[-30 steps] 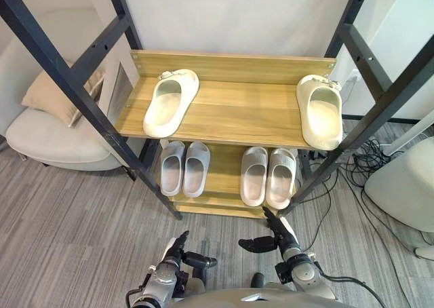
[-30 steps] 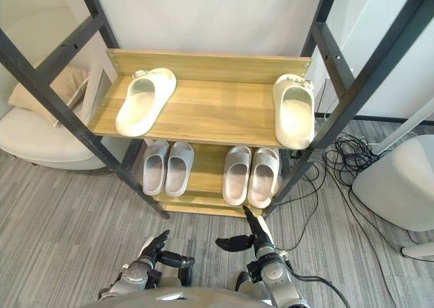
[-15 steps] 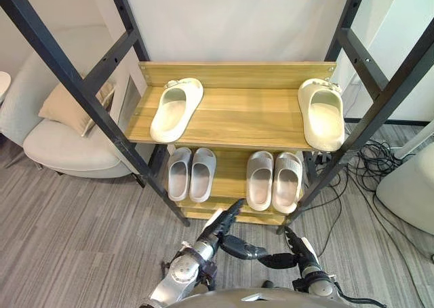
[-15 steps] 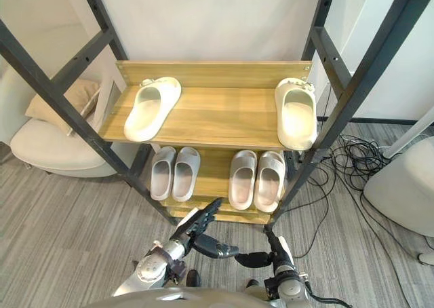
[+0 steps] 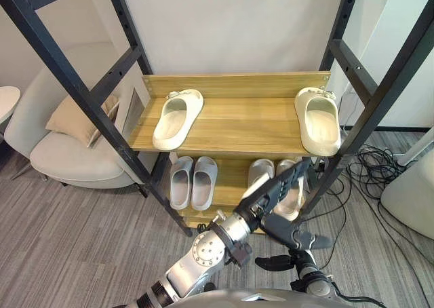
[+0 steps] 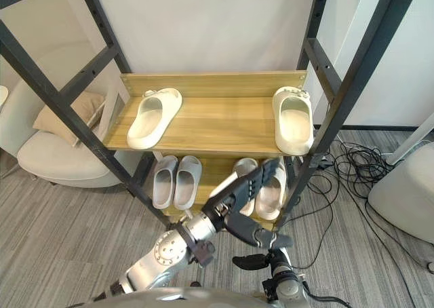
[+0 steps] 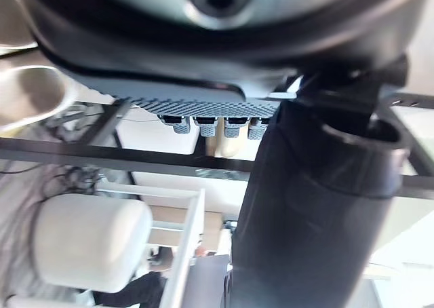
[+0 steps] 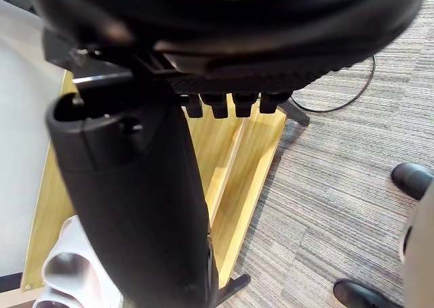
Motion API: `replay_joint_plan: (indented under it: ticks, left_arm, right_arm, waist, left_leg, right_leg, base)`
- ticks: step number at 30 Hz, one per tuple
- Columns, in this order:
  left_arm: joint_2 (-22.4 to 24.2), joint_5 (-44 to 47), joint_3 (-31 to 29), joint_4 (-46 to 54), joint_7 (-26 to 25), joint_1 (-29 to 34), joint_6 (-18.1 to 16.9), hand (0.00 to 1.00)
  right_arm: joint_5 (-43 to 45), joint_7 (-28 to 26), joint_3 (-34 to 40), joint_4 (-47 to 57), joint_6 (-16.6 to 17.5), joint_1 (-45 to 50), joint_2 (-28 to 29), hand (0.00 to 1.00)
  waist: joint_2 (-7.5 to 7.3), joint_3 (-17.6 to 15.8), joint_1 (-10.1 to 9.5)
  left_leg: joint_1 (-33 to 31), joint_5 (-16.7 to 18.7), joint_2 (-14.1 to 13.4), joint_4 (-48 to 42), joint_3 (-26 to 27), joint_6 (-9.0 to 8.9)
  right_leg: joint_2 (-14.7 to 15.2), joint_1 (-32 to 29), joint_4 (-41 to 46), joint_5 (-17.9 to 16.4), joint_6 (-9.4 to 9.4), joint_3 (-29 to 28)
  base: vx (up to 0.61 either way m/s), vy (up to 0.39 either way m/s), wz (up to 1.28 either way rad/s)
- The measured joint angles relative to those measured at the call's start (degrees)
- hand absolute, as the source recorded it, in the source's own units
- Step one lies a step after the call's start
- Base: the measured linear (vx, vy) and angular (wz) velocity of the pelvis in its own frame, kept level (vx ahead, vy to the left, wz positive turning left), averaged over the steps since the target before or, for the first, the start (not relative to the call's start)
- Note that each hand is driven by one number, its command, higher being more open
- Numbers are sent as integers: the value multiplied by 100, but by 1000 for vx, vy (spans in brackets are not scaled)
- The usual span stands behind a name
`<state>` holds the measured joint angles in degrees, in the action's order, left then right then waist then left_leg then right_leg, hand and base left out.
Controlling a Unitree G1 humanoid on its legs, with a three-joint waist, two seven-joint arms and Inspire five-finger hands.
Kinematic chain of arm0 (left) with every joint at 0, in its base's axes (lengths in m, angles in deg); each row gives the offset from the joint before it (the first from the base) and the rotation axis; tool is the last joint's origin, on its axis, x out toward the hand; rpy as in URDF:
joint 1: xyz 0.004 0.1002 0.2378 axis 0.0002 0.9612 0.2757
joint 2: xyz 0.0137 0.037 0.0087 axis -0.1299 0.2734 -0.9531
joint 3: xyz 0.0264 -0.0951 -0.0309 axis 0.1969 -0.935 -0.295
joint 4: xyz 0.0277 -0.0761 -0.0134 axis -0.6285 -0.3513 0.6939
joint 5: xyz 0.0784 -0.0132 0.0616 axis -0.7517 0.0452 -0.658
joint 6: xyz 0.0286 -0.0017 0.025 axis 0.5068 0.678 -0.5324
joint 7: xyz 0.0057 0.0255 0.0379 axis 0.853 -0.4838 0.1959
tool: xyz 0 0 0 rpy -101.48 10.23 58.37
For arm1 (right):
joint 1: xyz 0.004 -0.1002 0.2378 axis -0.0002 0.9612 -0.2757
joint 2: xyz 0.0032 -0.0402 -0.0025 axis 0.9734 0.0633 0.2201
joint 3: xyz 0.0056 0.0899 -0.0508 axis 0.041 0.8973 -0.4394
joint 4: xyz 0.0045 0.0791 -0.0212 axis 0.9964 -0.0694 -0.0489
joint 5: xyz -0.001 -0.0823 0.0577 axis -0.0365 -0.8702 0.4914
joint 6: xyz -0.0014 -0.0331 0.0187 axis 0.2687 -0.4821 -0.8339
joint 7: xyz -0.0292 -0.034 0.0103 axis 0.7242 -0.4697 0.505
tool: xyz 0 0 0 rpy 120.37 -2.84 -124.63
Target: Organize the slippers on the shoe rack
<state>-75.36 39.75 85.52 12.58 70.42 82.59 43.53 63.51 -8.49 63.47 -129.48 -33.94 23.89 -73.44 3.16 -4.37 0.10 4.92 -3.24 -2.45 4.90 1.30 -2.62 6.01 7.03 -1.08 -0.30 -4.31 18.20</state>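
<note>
Two cream slippers sit at opposite ends of the top shelf, and both hands are empty.
We see the left cream foam slipper (image 5: 178,109) and the right cream foam slipper (image 5: 317,120) well apart on the light wooden shoe rack (image 5: 237,121). The left pale grey slipper pair (image 5: 193,182) and the right pale grey slipper pair (image 6: 275,198) sit on the lower shelf. The left hand (image 5: 261,203) hovers before the right pair, fingers straight. The right hand (image 6: 249,260) is low and near, fingers relaxed.

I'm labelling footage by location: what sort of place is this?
Likely a home-style room, perhaps a staged one: a wooden shoe rack holding slippers, a cushioned chair with a pillow beside it, and grey carpet flooring.
</note>
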Motion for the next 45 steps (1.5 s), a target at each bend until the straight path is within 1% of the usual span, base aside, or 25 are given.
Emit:
replay_joint_plan:
  ticks: [3, 6, 8, 10, 11, 14, 17, 19, 21, 22, 23, 25, 27, 29, 31, 32, 35, 37, 40, 45]
  left_arm:
    - [25, 21, -86, 351, -205, -162, -93, 100]
    - [166, -30, -298, 542, -509, -596, -189, 100]
    - [211, -223, -699, 713, -827, -768, -327, 100]
    - [204, -438, -954, 842, -1030, -806, -383, 100]
    - [193, -555, -1092, 849, -1128, -845, -450, 100]
    - [100, -882, -1338, 839, -1370, -955, -487, 100]
    - [-139, -1213, -1657, 832, -1559, -1083, -488, 100]
    - [-217, -1457, -1896, 769, -1695, -1131, -491, 100]
    - [-277, -1659, -2141, 577, -1818, -1256, -490, 100]
    - [-364, -2022, -2429, 372, -2024, -1336, -476, 100]
    - [-382, -2087, -2484, 330, -2060, -1350, -472, 100]
    - [-550, -2566, -2930, 146, -2285, -1419, -350, 100]
    - [-681, -2803, -3089, 61, -2358, -1452, -301, 100]
    - [-1033, -3365, -3331, -108, -2513, -1526, -177, 100]
    - [-1186, -3670, -3436, -190, -2580, -1555, -97, 100]
    - [-1291, -4060, -3568, -229, -2676, -1564, 21, 100]
    - [-1321, -4496, -3720, -311, -2757, -1570, 100, 100]
    - [-1451, -5108, -3875, -371, -2798, -1569, 313, 100]
    - [-1501, -5497, -4036, -405, -2802, -1570, 438, 100]
    - [-1529, -5858, -4179, -474, -2802, -1574, 548, 100]
  right_arm:
    - [-8, 94, -232, -398, -3, -232, 21, 100]
    - [-25, 131, -428, -452, -30, -266, 56, 100]
    - [-76, 121, -455, -354, -15, -207, 70, 100]
    - [-78, 156, -446, -366, -16, -210, 56, 100]
    - [-79, 182, -447, -408, -16, -225, 42, 100]
    - [-78, 216, -440, -429, -24, -273, 30, 100]
    - [-78, 222, -441, -431, -25, -396, 35, 100]
    - [-78, 242, -442, -465, -25, -466, 45, 100]
    - [-78, 246, -440, -541, -33, -533, 50, 100]
    - [-78, 257, -429, -540, -33, -552, 50, 100]
    - [-78, 263, -426, -540, -33, -552, 50, 100]
    - [-78, 324, -407, -543, -34, -551, 56, 100]
    - [-78, 331, -367, -544, -33, -551, 66, 100]
    - [-78, 367, -289, -544, -32, -562, 71, 100]
    - [-79, 373, -271, -544, -31, -564, 74, 100]
    - [-80, 377, -269, -543, -29, -563, 83, 100]
    - [-101, 379, -265, -542, -27, -563, 104, 100]
    - [-140, 379, -183, -541, -15, -555, 185, 100]
    - [-142, 379, -87, -540, -15, -552, 240, 100]
    - [-146, 379, -86, -534, -14, -550, 250, 100]
  waist:
    - [-32, 69, -22]
    - [-50, 113, -119]
    - [-66, 153, -118]
    - [-58, 167, -118]
    - [-79, 175, -127]
    - [-120, 194, -133]
    - [-144, 193, -131]
    - [-156, 188, -131]
    - [-169, 188, -133]
    - [-178, 184, -124]
    - [-180, 183, -123]
    - [-223, 155, -124]
    - [-244, 143, -127]
    - [-271, 126, -129]
    - [-283, 119, -129]
    - [-303, 106, -130]
    - [-318, 101, -137]
    - [-320, 100, -137]
    - [-326, 96, -135]
    - [-359, 76, -135]
  left_leg:
    - [-2, 2, 0, 0, -30, 0]
    - [0, 1, 4, -1, -38, 2]
    - [-1, 1, 10, -1, -45, 2]
    - [4, 1, 15, -8, -81, 2]
    - [5, 1, 18, -12, -110, 3]
    - [-4, -4, 24, -14, -178, 7]
    - [-7, -5, 24, -11, -181, 8]
    - [-13, -5, 30, -4, -184, 8]
    - [-23, -5, 37, -3, -190, 8]
    - [-41, -5, 46, -3, -200, 8]
    - [-45, -5, 47, -3, -202, 8]
    - [-78, -5, 52, -4, -220, 8]
    - [-83, -5, 52, -4, -225, 8]
    - [-97, -5, 60, -3, -228, 8]
    - [-97, -5, 64, -3, -228, 8]
    - [-98, -5, 68, -3, -229, 8]
    - [-98, -4, 73, -3, -235, 8]
    - [-97, -3, 70, -2, -236, 7]
    - [-99, 0, 67, -2, -234, 4]
    - [-104, 3, 67, -1, -222, 1]
  right_leg:
    - [-2, 18, -8, -8, 0, 30]
    - [0, 32, -6, -8, 1, 30]
    - [2, 39, -7, -9, 1, 44]
    - [4, 88, -17, -10, 0, 70]
    - [4, 101, -23, -13, 0, 98]
    - [3, 116, -32, -23, 6, 168]
    - [2, 116, -41, -22, 6, 170]
    - [1, 115, -55, -22, 5, 175]
    - [-1, 115, -70, -21, 5, 183]
    - [-4, 112, -87, -20, 5, 192]
    - [-5, 112, -91, -20, 5, 194]
    - [-16, 112, -122, -20, 5, 214]
    - [-19, 113, -133, -20, 5, 221]
    - [-33, 113, -141, -20, 5, 223]
    - [-31, 112, -142, -20, 5, 223]
    - [-28, 110, -143, -20, 6, 223]
    - [-24, 105, -142, -21, 6, 224]
    - [-27, 102, -143, -21, 7, 223]
    - [-29, 94, -144, -21, 7, 218]
    - [-32, 79, -147, -21, 7, 203]
  base:
    - [10, -7, 5]
    - [2, -2, 1]
    - [0, 0, 0]
    - [4, -5, 9]
    - [-7, -8, 16]
    - [-16, -8, 12]
    - [0, 0, 0]
    - [0, 0, 0]
    - [7, -1, 2]
    - [0, 0, 0]
    - [20, -3, 4]
    - [21, -5, 4]
    - [10, -3, 2]
    - [0, 0, 0]
    - [0, 0, 0]
    - [0, 0, 0]
    - [0, 0, 0]
    - [0, 0, 0]
    - [0, 0, 0]
    - [0, 0, 0]
